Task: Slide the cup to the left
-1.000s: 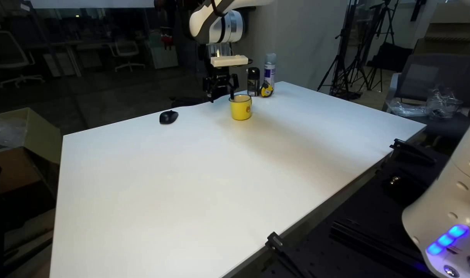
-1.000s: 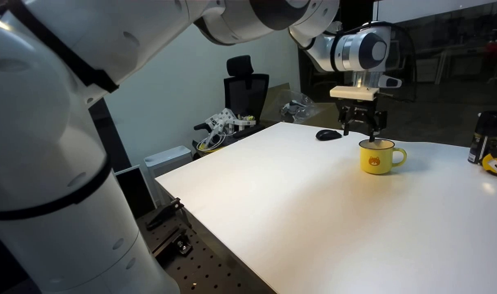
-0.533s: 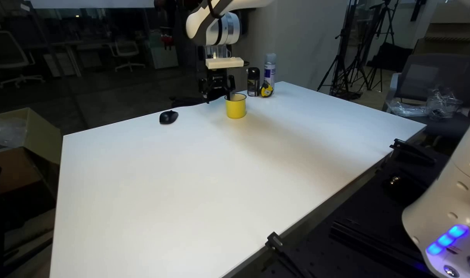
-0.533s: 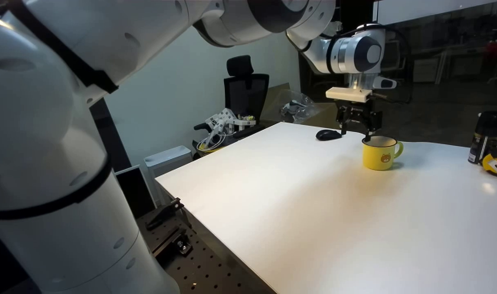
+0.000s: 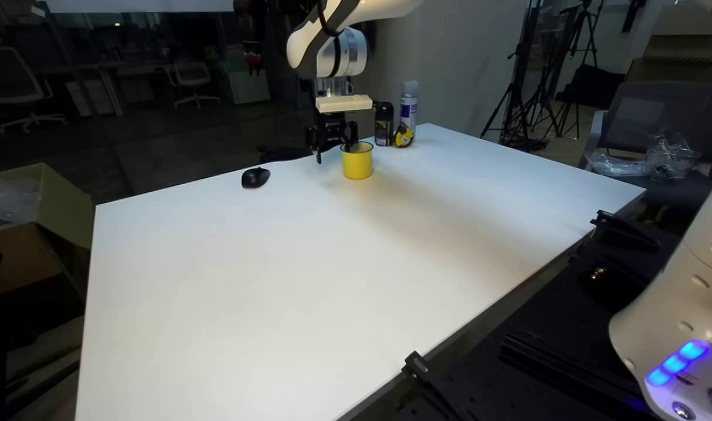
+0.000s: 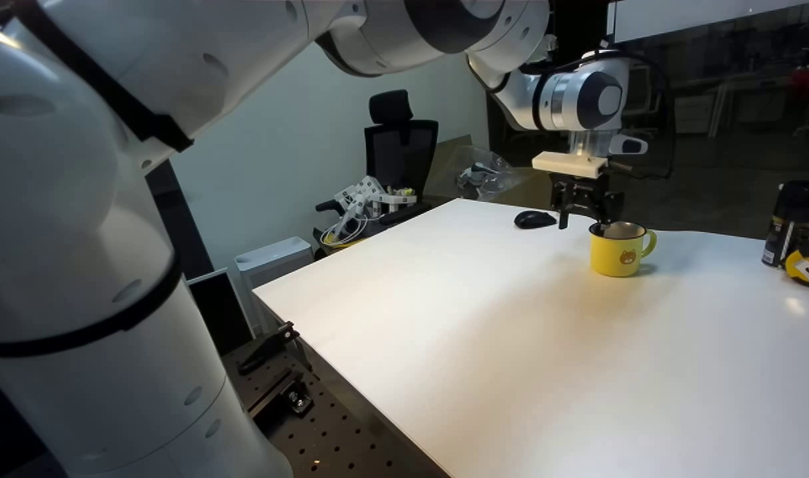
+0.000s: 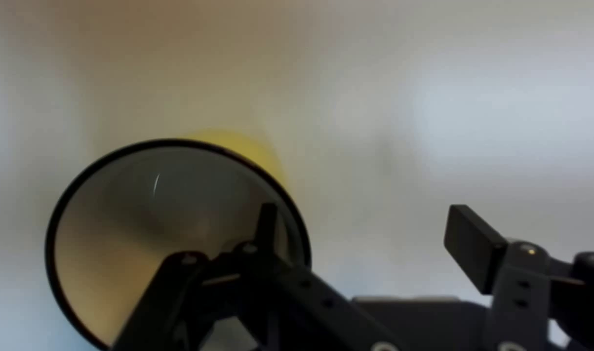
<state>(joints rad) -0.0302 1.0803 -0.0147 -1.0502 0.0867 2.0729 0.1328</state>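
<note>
The yellow cup (image 5: 357, 165) stands upright on the white table near its far edge. In an exterior view it shows a bear print and its handle (image 6: 615, 257). In the wrist view I look down into its grey inside (image 7: 180, 190), with its dark rim around. My gripper (image 5: 334, 153) is above the cup's side with its jaws apart, and it also shows in an exterior view (image 6: 582, 226). In the wrist view the gripper (image 7: 361, 214) has one finger inside the cup near the rim and the other outside, apart from the cup. Whether the inner finger touches the wall is unclear.
A black computer mouse (image 5: 255, 177) lies near the table's far edge. A black can (image 5: 384, 124), a yellow tape measure (image 5: 404, 135) and a blue-capped spray can (image 5: 409, 108) stand near the cup. The white table (image 5: 245, 280) has clamps along its robot-side edge.
Over the last second the cup has slid slightly toward the mouse side in an exterior view and turned, its print and handle shifting. In the last half second the gripper has lowered; the cup stayed still.
</note>
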